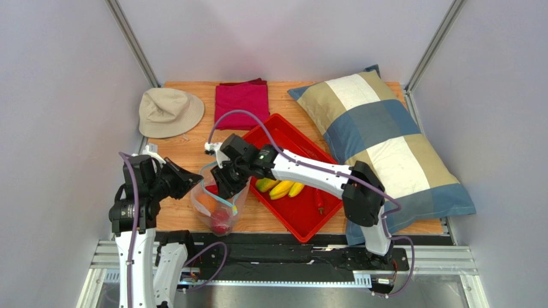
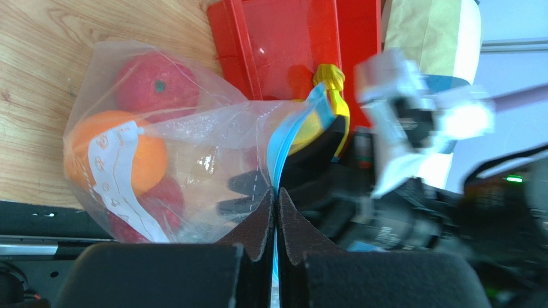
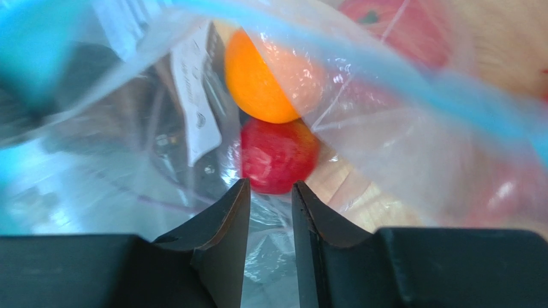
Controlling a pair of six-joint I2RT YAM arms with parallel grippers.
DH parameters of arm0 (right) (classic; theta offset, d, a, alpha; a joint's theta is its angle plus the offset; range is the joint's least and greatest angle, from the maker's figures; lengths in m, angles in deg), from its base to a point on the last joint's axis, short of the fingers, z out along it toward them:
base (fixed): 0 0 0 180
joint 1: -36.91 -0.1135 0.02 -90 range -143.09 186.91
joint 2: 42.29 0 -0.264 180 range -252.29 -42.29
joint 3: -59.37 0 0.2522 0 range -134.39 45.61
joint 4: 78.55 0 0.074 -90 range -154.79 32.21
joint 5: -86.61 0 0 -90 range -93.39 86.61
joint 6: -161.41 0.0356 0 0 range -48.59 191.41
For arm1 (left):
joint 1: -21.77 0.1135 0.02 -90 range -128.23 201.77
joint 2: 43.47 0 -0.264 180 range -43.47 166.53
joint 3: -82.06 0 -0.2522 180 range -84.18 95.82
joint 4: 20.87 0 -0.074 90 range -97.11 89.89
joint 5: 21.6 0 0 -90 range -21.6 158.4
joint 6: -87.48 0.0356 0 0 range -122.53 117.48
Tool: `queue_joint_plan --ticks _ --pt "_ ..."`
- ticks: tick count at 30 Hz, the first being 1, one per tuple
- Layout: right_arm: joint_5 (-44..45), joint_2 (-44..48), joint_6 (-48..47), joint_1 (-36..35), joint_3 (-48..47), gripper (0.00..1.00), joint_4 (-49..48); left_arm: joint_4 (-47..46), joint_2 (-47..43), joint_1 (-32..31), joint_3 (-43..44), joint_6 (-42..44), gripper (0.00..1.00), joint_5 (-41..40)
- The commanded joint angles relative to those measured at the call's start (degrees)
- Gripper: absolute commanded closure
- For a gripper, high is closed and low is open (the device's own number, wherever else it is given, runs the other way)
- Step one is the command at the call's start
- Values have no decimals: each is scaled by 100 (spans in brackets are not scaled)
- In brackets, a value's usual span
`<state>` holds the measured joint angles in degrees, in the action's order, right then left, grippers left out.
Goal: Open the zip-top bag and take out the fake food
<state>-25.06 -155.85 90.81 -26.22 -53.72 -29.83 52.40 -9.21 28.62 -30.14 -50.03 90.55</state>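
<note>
The zip-top bag (image 1: 217,206) stands near the table's front edge with its mouth open upward. My left gripper (image 1: 191,182) is shut on its blue zip strip (image 2: 283,138) at the left rim. My right gripper (image 1: 226,186) reaches down into the mouth, jaws a little apart and empty (image 3: 271,187). Just beyond its fingertips lie a red apple (image 3: 278,157) and an orange (image 3: 265,76). The left wrist view shows the orange (image 2: 119,154) and a red fruit (image 2: 154,83) through the plastic, beside the white label (image 2: 119,186). A banana bunch (image 1: 283,188) and a red chilli (image 1: 319,202) lie in the tray.
The red tray (image 1: 309,224) sits just right of the bag. A checked pillow (image 1: 379,138) fills the right side. A beige hat (image 1: 168,112) and a folded crimson cloth (image 1: 242,99) lie at the back. The metal rail (image 1: 289,256) runs along the front.
</note>
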Motion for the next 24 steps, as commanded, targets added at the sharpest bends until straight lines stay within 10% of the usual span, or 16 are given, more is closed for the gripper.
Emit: queue_joint_plan --ticks 1,24 --pt "49 -386 -322 -261 -113 65 -271 17 -42 0 -34 -4 100 -18" --pt "557 -510 959 -234 18 19 -1534 333 -218 -8 -113 -242 100 97"
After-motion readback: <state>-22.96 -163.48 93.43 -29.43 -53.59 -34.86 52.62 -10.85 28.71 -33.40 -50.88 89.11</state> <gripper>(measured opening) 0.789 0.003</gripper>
